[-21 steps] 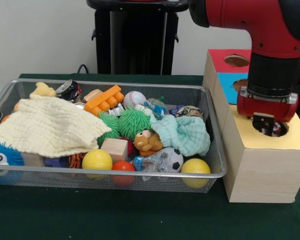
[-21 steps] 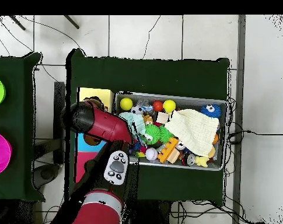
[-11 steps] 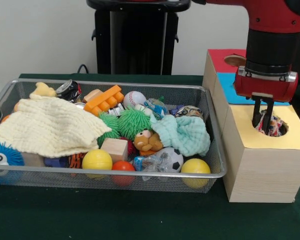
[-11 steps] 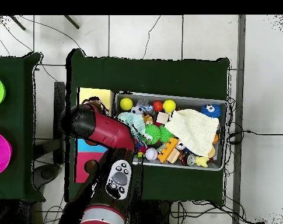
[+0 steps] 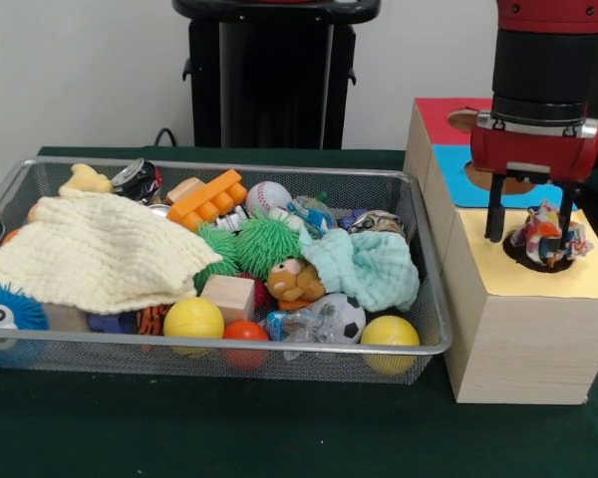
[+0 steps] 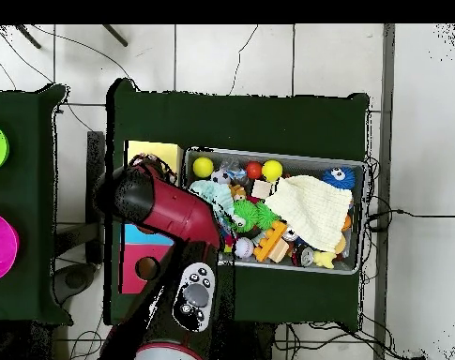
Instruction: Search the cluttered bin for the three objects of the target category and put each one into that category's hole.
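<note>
My gripper [image 5: 530, 239] hangs open just above the yellow top of the wooden box [image 5: 518, 329], its two black fingers [image 5: 495, 211] spread wide. Between them a multicoloured knotted toy [image 5: 545, 235] sits in the yellow hole [image 5: 538, 261], sticking up out of it, and it is caught on the right finger. The blue hole [image 5: 510, 185] and the red hole [image 5: 462, 120] lie behind, partly hidden by the wrist. In the overhead view the red arm [image 6: 170, 211] covers the gripper and most of the box [image 6: 154, 151].
The wire bin [image 5: 434, 329] left of the box holds a cream cloth [image 5: 100, 251], a teal cloth [image 5: 369, 264], green spiky balls [image 5: 264, 244], yellow balls [image 5: 192, 319], a soccer ball [image 5: 344, 317], a baseball [image 5: 267, 196], an orange block [image 5: 207, 196] and more clutter.
The gripper has risen out of the yellow hole and its fingers have spread apart, drawing the knotted toy up with it. The arm swung upward.
</note>
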Controlling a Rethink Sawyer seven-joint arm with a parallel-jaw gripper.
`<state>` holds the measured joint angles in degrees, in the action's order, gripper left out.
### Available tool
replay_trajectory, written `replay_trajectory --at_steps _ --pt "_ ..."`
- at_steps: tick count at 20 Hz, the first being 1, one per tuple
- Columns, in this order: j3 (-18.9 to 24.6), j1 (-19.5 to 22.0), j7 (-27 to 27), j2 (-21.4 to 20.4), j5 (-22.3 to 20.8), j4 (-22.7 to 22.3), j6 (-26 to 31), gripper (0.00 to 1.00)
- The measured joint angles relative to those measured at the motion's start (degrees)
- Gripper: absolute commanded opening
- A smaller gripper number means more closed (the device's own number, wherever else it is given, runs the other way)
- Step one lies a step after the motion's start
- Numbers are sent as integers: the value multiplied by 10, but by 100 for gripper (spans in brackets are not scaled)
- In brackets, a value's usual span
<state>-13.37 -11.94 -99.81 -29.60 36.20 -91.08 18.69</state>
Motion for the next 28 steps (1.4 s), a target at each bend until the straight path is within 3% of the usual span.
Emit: replay_trajectory --at_steps 21,28 --pt "-2 1 0 0 -3 0 32 100" --pt "-21 -12 0 -37 -29 0 94 100"
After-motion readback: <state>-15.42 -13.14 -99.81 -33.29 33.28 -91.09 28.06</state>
